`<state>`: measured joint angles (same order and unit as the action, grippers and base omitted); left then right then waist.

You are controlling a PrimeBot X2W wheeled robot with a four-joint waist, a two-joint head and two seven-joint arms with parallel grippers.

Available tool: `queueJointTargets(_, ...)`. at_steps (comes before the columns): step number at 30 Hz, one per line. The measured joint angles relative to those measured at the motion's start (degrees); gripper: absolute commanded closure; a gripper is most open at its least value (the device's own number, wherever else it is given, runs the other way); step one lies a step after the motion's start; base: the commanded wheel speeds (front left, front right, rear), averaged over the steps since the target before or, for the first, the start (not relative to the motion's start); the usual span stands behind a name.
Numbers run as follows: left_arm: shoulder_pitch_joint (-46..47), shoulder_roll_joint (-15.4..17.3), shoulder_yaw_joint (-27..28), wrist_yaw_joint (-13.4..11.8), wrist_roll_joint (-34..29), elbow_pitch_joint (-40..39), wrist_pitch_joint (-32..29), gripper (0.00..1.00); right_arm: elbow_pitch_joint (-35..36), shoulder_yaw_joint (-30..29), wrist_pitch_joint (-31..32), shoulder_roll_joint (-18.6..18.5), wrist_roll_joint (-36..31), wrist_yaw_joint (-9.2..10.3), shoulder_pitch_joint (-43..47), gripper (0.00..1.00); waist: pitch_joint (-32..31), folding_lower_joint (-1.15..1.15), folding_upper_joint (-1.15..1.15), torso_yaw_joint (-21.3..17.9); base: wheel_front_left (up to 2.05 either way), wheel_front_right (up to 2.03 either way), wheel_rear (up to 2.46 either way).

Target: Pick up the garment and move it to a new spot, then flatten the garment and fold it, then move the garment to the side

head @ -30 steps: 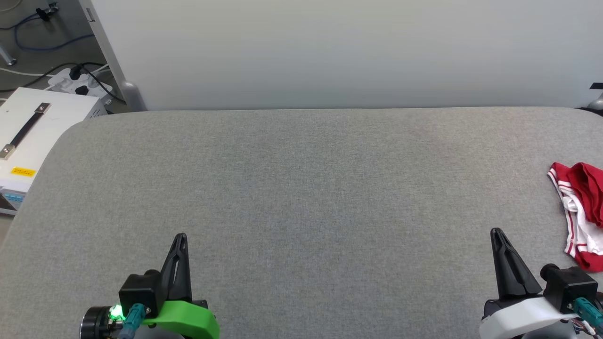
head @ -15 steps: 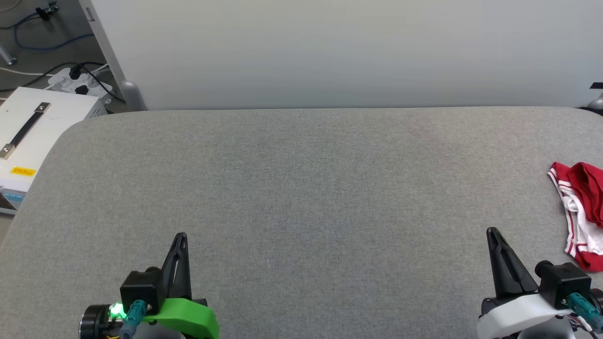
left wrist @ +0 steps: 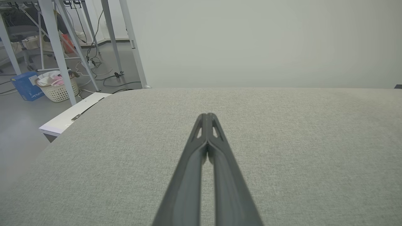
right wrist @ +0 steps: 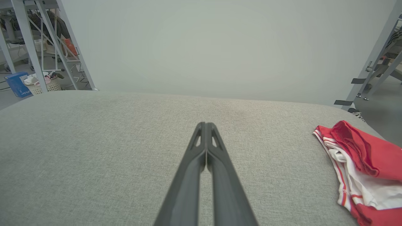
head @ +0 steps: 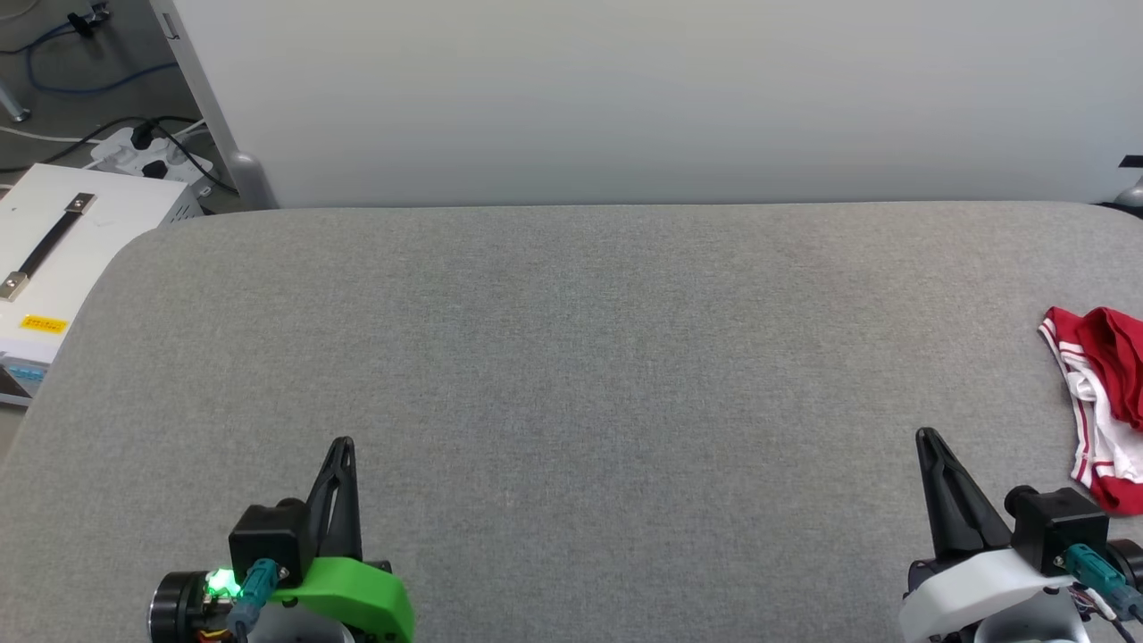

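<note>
A white box [head: 76,241] sits left of the gray table [head: 571,357], a pale panel [head: 625,98] behind. The shirt [head: 1105,402] lies bunched at the table's right edge, its length running near-to-far. Fingers are pressed together on the left gripper [head: 342,444] and right gripper [head: 925,436].

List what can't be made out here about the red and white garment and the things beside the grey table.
- Crumpled red-and-white fabric garment: cut off by the head view's right edge and the right wrist view's right and bottom edges; full outline unknown.
- Yellow label on the white box: too small to read, head view.
- Pale woven basket: contents too small to tell, left wrist view.
</note>
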<state>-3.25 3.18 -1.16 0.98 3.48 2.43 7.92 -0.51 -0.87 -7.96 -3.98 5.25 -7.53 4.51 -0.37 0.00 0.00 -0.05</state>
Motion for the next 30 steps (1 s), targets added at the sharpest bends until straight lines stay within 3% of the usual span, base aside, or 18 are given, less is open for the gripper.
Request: queueJointTargets(30,1.03,-0.01,0.47,-0.29,-1.51,-1.08,-3.76,1.00,0.08,0.40,3.70,0.43,-2.15,0.00,-1.57,1.00,0.17,0.00,0.00,0.02,0.00,0.00,0.00)
